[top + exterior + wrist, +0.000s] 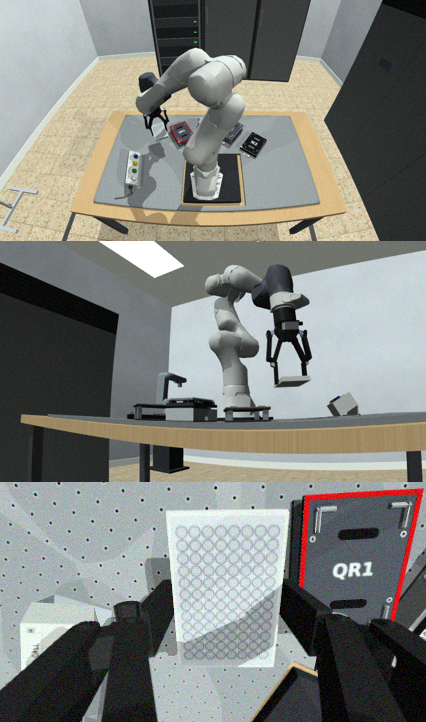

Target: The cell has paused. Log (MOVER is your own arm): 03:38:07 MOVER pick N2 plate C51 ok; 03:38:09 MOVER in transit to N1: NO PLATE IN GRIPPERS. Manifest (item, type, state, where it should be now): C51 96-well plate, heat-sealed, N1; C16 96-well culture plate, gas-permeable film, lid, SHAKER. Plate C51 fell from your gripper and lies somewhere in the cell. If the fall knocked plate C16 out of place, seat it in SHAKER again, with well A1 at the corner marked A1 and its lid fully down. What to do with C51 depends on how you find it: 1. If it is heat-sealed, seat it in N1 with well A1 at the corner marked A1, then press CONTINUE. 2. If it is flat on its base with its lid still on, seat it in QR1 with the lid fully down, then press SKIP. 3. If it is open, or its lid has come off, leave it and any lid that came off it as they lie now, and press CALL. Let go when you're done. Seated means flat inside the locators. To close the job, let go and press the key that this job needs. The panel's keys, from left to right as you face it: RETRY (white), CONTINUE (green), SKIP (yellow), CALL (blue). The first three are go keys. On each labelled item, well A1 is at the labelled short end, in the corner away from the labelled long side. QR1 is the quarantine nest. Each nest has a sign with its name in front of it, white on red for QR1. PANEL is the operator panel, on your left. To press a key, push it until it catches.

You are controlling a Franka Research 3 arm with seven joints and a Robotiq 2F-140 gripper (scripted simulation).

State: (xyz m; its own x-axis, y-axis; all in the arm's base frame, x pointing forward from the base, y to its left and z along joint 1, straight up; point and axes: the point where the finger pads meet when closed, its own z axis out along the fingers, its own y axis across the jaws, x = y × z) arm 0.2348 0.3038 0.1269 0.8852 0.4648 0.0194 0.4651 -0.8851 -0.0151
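My gripper (pixel 160 128) (pixel 290 378) (pixel 226 595) is shut on a white 96-well plate (pixel 159 132) (pixel 293 381) (pixel 227 582), held by its long sides above the table, left of QR1. Its round wells show through a pale top in the wrist view; I see no label, and cannot tell seal, film or lid. The nest QR1 (pixel 185 136) (pixel 247 408) (pixel 352 552) has a red rim and bears no plate. N1 (pixel 234 132) is partly behind the arm. A grey block (pixel 191 414) carries a dark platform with something flat on it; I cannot tell its details.
The panel (pixel 133 167) (pixel 343 405) (pixel 45 627) stands at the left with blue, yellow, green and white keys. The black nest N2 (pixel 252 145) is right of N1. A grey post with an overhanging arm (pixel 163 387) rises behind the nests in the exterior view.
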